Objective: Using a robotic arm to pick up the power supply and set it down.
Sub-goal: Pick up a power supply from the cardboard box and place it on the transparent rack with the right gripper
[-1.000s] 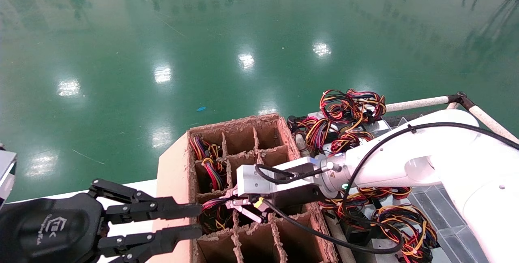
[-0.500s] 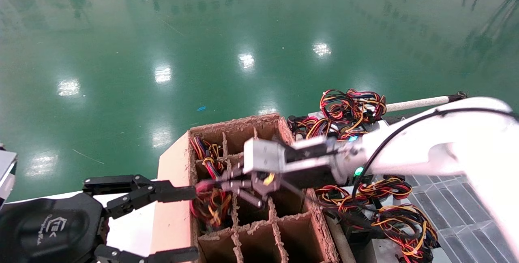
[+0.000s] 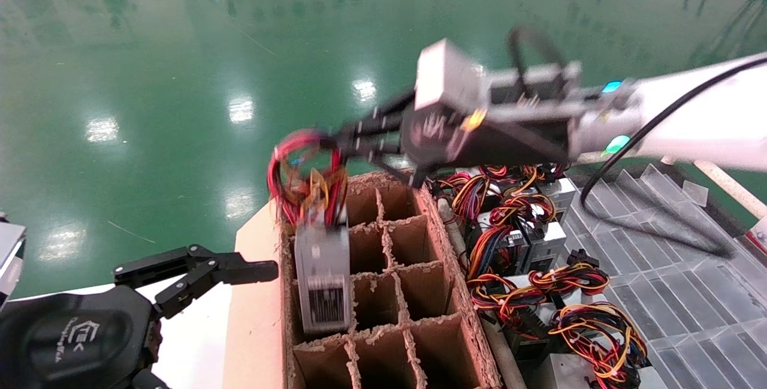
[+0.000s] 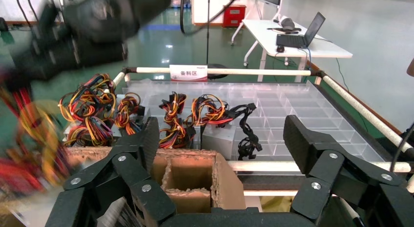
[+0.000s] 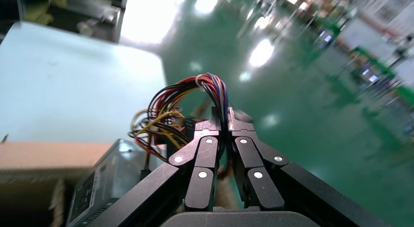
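Currently: right gripper (image 3: 344,140) clenched on the power supply (image 3: 322,269) wire loop, lifting it from the divided carton (image 3: 413,323); next, carry clear and set down. Left gripper (image 3: 251,270) spread, idle beside the carton.

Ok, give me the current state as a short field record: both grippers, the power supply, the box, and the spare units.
right gripper: shut on the wire loop of the power supply, raised above the cardboard box
power supply: hanging by its red wires, its lower part level with the box's left column of cells
left gripper: open, low beside the box's left side, holding nothing
cardboard box: divided into cells
other power supplies: lying on the clear tray to the right of the box
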